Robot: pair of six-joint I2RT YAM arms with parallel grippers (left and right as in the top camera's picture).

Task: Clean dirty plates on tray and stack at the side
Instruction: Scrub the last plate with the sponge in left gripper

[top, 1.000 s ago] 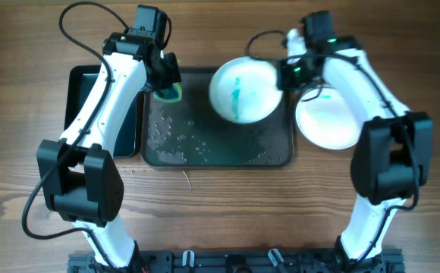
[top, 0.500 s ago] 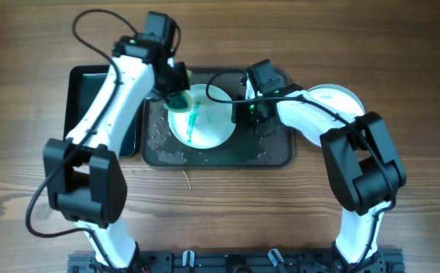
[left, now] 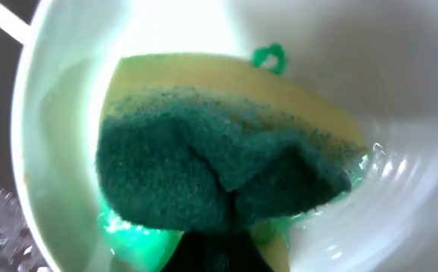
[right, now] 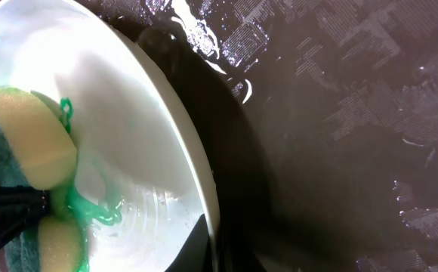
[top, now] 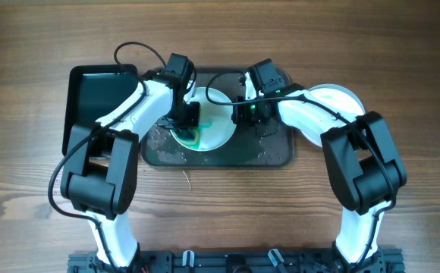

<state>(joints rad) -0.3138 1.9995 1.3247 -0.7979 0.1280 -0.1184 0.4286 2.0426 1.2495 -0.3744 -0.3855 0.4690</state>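
A white plate (top: 212, 121) smeared with green soap lies on the dark wet tray (top: 269, 152). My left gripper (top: 187, 125) is shut on a yellow and green sponge (left: 226, 162) and presses it onto the plate's left part. The sponge also shows in the right wrist view (right: 30, 143). My right gripper (top: 244, 114) is shut on the plate's right rim (right: 204, 189), one finger inside and one outside. Green soap streaks (right: 90, 208) lie on the plate beside the sponge.
Another white plate (top: 340, 98) lies on the wooden table right of the tray, mostly under my right arm. A second dark tray (top: 91, 98) lies to the left. Water drops cover the tray floor (right: 340, 98).
The plate came down from above the tray's back onto the tray a second ago. My left gripper has since moved down and right with the sponge onto the plate. The right gripper holds still.
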